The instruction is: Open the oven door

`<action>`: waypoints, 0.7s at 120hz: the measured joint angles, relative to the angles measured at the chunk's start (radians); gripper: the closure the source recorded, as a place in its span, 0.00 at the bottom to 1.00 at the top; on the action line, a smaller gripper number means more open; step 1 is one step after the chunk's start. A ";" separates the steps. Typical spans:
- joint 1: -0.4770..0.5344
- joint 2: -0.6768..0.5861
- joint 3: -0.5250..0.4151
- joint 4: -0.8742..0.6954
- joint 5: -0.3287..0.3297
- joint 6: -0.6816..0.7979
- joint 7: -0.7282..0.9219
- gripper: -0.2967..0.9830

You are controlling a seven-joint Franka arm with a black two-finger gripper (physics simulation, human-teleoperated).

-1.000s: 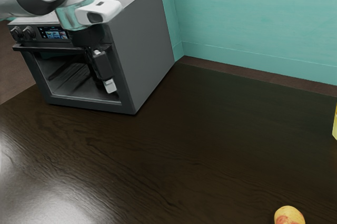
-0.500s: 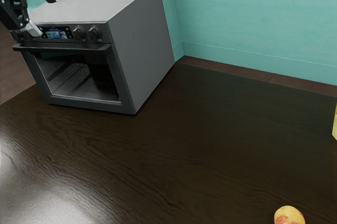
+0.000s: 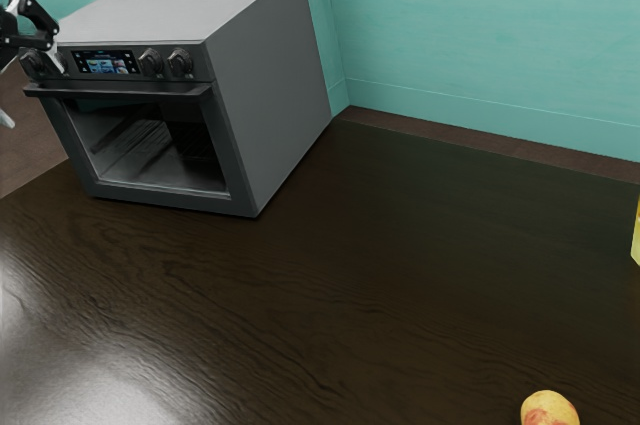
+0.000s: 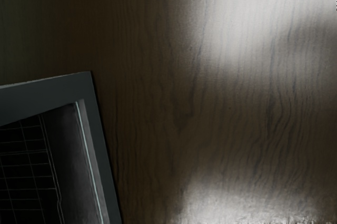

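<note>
at the exterior view's left, our end effector [image 3: 33, 93] is spread, near the oven's left knob [image 3: 34, 63]. the door [image 3: 160, 196] is shut on the oven [image 3: 270, 75], at the far left of the counter [image 3: 350, 275]. we see a fruit [image 3: 549, 411] at the near right and something yellow [image 3: 636, 235] at the right edge.

Oven door [image 3: 152, 140] shut, upright; dk gray frame [image 3: 170, 199], window [image 3: 150, 155], 1 horiz handle [image 3: 120, 92].

end effector [image 3: 34, 93] at exterior view's left edge (partly cut off), fingers apart.
</note>
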 joint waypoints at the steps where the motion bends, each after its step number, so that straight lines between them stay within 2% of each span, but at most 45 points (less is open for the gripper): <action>1: 0.000 0.000 0.003 -0.002 -0.001 0.003 0.006 0.23; 35: 0.009 0.067 0.081 -0.010 -0.052 0.084 0.154 0.23; 50: 0.024 0.077 0.135 -0.007 -0.116 0.101 0.188 0.23; 84: 0.024 0.165 0.144 0.012 -0.157 0.119 0.227 0.23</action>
